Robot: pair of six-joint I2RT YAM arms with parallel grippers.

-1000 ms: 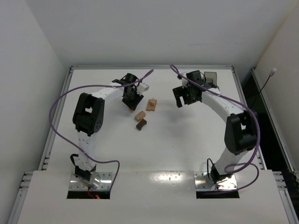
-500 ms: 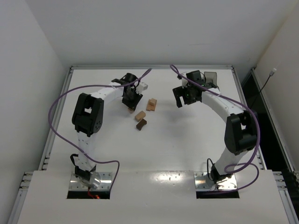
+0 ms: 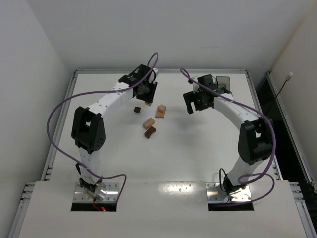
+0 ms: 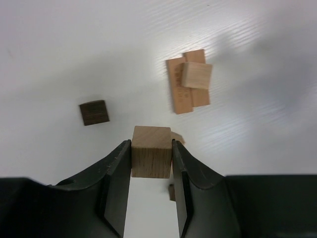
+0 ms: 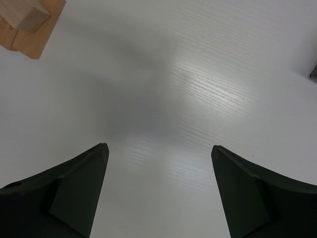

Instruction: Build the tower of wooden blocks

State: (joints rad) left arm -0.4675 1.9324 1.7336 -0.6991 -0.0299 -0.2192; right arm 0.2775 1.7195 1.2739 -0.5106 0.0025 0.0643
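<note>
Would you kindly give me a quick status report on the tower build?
Left gripper shut on tan cube, aloft. Right gripper open, empty. Tan stack below, nothing blocking it.

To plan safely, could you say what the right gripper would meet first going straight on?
The right gripper would likely meet only bare table; the blocks lie off its line.

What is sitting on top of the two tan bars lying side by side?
A small light tan cube sits on the bars, toward one end. The bar surface directly beneath it is covered, so nothing there can be seen.
</note>
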